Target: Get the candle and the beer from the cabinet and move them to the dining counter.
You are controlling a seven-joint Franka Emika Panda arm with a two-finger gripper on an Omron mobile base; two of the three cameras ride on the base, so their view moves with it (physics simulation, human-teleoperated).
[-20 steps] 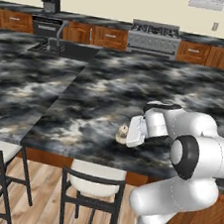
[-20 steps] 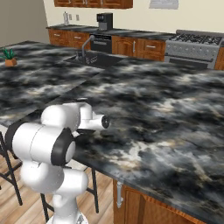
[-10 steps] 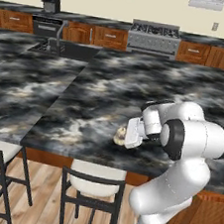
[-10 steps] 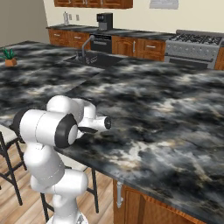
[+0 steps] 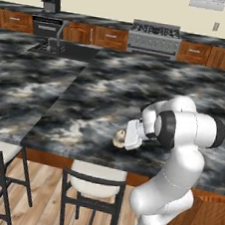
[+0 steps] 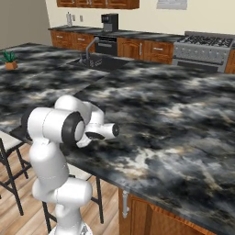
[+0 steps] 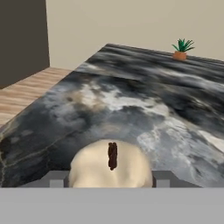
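Elbow rose since earlier; arm folded low | claw (image 5: 123, 138) clamped on candle (image 5: 119, 137) | over dining counter (image 5: 86, 96)

candle (image 7: 110, 168): lower part lay cut off behind the bottom band in the hand view; in the left base view the white hand covered all but its left side.
gripper (image 5: 122, 139): finger tips were hidden by the hand in the left base view, by the arm in the right base view.
dining counter (image 5: 102, 90): ran past both side edges.
stools (image 5: 95, 185): legs cut off at the bottom edge.
potted plant (image 7: 181, 49): too small for detail.
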